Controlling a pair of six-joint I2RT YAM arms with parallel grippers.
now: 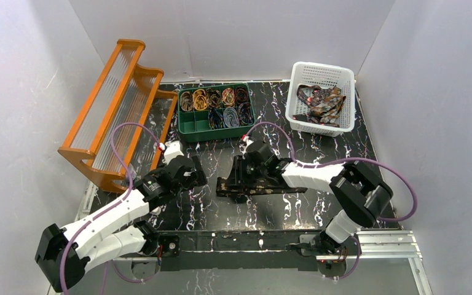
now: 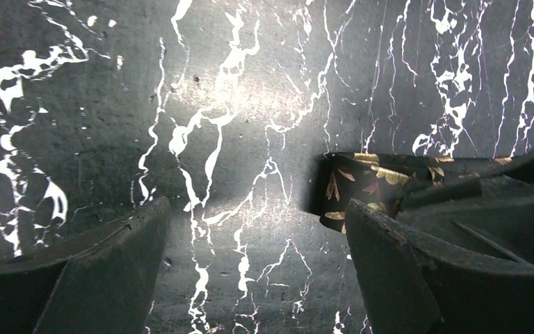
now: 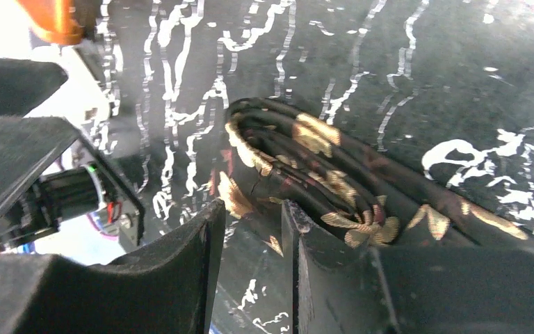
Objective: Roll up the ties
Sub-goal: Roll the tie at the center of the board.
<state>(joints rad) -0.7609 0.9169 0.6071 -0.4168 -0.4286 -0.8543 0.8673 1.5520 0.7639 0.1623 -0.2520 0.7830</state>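
Observation:
A dark tie with gold and red leaves lies across the middle of the table. Its left end is partly wound into a loose coil. My right gripper is at that end. In the right wrist view its jaws stand close together with folded tie cloth between the tips. My left gripper hovers low just left of the tie, wide open and empty. The tie's end shows beside its right finger.
A green bin holding several rolled ties stands at the back centre. A white basket with loose ties is at the back right. An orange rack stands at the left. Purple cables arch over both arms.

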